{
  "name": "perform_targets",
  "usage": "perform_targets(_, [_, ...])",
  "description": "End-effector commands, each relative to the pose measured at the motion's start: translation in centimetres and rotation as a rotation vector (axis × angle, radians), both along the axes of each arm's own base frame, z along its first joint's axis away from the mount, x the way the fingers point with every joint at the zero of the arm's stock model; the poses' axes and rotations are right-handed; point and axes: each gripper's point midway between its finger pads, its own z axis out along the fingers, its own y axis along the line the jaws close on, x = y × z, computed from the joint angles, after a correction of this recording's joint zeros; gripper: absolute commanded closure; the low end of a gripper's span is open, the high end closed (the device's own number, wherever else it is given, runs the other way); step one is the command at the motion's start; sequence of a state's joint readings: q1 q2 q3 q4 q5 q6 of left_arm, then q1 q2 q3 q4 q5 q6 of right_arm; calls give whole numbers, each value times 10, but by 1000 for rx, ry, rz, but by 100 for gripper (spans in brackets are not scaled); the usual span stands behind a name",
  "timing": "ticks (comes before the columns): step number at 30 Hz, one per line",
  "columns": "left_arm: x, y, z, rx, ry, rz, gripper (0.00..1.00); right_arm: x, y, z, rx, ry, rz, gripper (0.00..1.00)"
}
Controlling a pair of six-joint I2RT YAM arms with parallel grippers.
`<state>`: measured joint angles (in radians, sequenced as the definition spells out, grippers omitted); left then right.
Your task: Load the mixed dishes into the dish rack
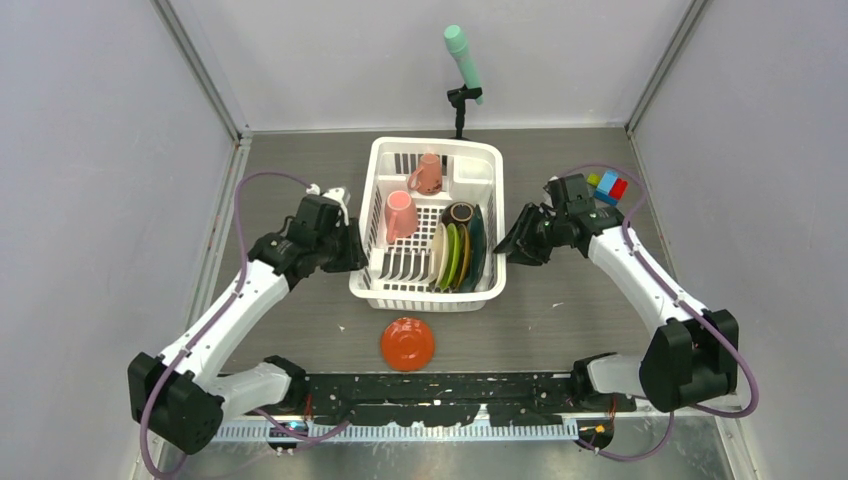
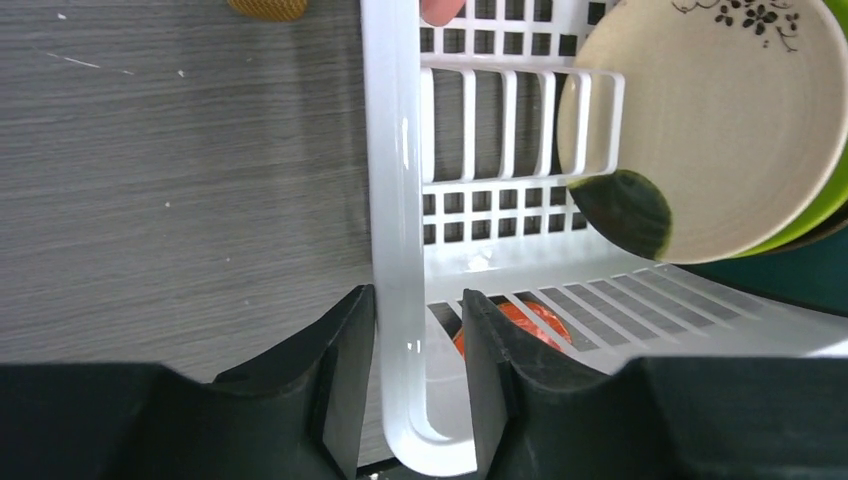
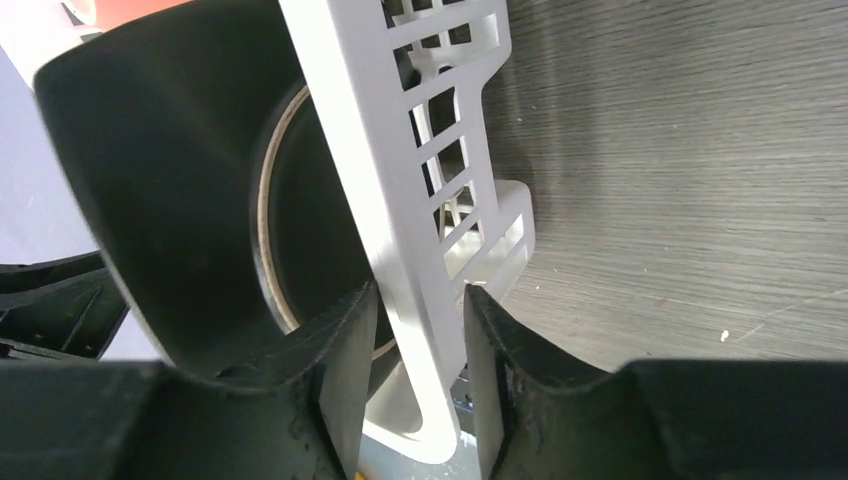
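The white dish rack (image 1: 425, 298) stands mid-table. It holds two pink mugs (image 1: 428, 173) (image 1: 400, 215), a small brown bowl (image 1: 459, 212), and upright a cream plate (image 1: 439, 255), a yellow-green plate (image 1: 453, 255) and a dark teal plate (image 1: 474, 250). The red-orange dish (image 1: 407, 343) lies on the table in front of the rack. My left gripper (image 1: 352, 255) (image 2: 415, 300) is closing on the rack's left rim (image 2: 390, 150). My right gripper (image 1: 508, 245) (image 3: 418, 295) is closing on the rack's right wall (image 3: 350, 90), with the teal plate (image 3: 180, 150) just inside.
A mint-green cylinder (image 1: 462, 60) on a black stand is behind the rack. Coloured toy blocks (image 1: 607, 185) lie at the back right, near my right arm. Grey walls close in the table on three sides.
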<state>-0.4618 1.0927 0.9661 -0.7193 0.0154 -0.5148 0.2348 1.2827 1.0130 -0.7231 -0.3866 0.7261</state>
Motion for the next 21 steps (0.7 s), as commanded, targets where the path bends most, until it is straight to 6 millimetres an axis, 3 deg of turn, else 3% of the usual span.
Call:
perform_targets(1, [15,1,1,1,-33,12,64,12,11,-4,34,-26,3,62])
perform_targets(9, [26,16,-10,74,-31,63,76,21,15,-1,32,-31,19,81])
perform_targets(13, [34,15,-15,64,-22,62,100,29,13,3,13,-47,11,91])
perform_targets(16, [42,11,-14,59,-24,59,100,37,7,4,-27,-53,-13,99])
perform_targets(21, [59,6,-11,70,-32,55,100,51,2,0,-65,-55,-39,100])
